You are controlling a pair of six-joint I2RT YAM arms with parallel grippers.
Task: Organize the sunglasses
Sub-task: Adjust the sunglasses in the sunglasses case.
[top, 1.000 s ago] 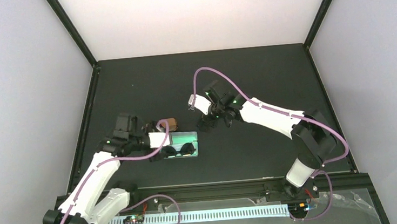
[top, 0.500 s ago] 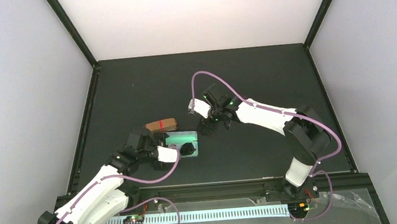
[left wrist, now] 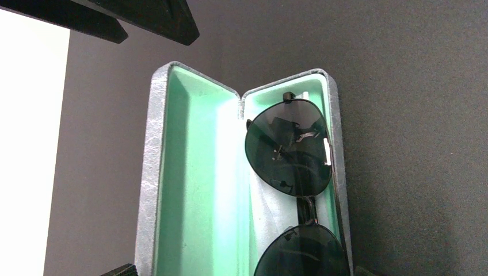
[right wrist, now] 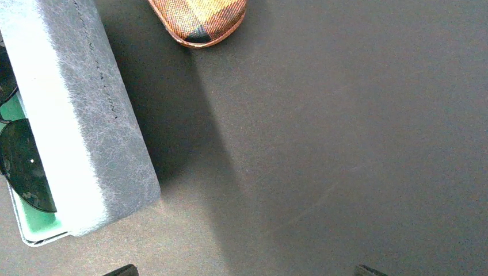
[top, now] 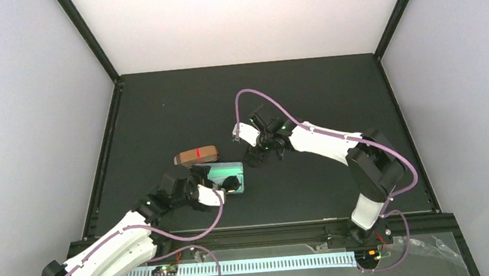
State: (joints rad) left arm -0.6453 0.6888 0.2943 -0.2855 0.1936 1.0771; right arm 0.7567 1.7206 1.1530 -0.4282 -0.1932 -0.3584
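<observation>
There is one pair of black-framed sunglasses with dark lenses (left wrist: 288, 152), and both of its two lenses show. There are two glasses cases: one open oblong grey textured case with a mint-green lining (left wrist: 151, 172), its two halves spread apart, and one closed oblong tan plaid case (top: 196, 156). One black table (top: 305, 92) carries all three things. Two white-and-black robot arms reach over it, a left arm (top: 114, 246) and a right arm (top: 329, 145), each ending in one tool, which makes two tools: the left tool (top: 220, 192) and the right tool (top: 254, 156).
</observation>
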